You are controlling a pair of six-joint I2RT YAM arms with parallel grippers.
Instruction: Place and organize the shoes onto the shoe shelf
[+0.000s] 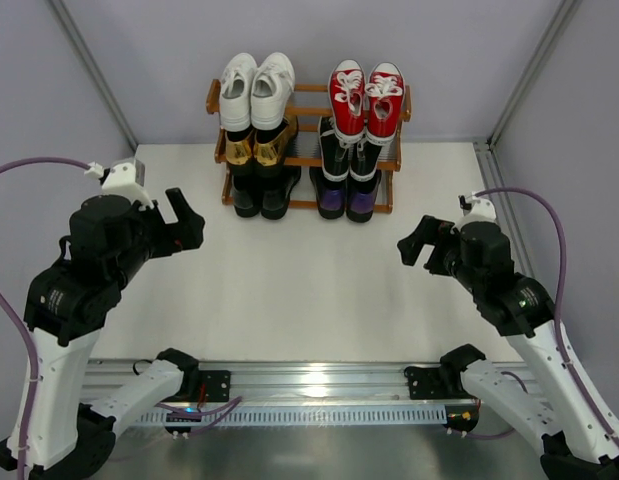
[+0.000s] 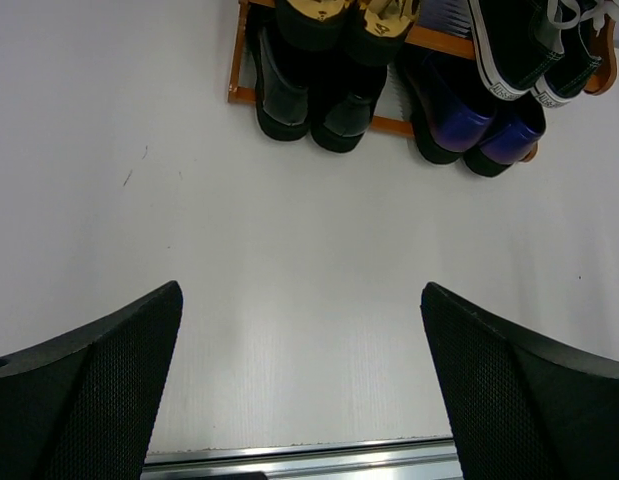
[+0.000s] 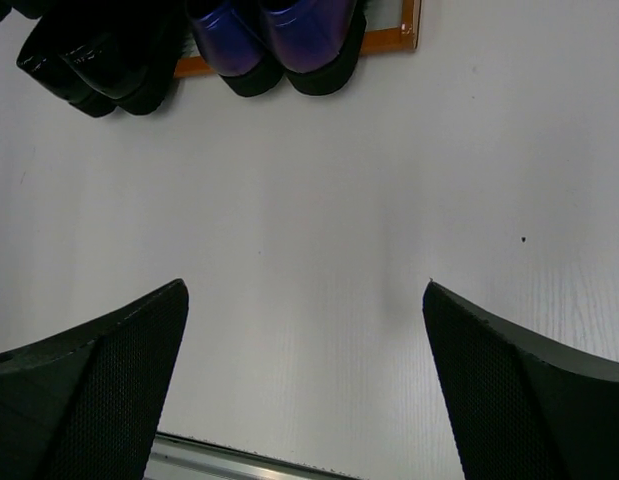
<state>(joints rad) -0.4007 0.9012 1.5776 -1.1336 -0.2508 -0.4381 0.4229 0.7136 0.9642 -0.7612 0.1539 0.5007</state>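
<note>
Evidently no shoe is left on the white table (image 1: pixel 309 290): all six pairs sit on the shoe shelf (image 1: pixel 304 205) at the far edge, well apart from both arms. The left column holds the white sneakers (image 1: pixel 256 90) on top, the gold loafers (image 1: pixel 256 148) in the middle and the black dress shoes (image 1: pixel 259 195) at the bottom. The right column holds the red sneakers (image 1: pixel 366 98), the black-and-white sneakers (image 1: pixel 354 150) and the purple loafers (image 1: pixel 347 200). Each shoe's long axis runs near to far, in line with the reach of either arm. The left gripper (image 1: pixel 181 215) faces the left column and the right gripper (image 1: pixel 419 243) the right, so each is nearer its own stack. Both have their fingers spread wide and hold nothing. The task looks finished, and any further move would be a straight reach forward to tidy.
</note>
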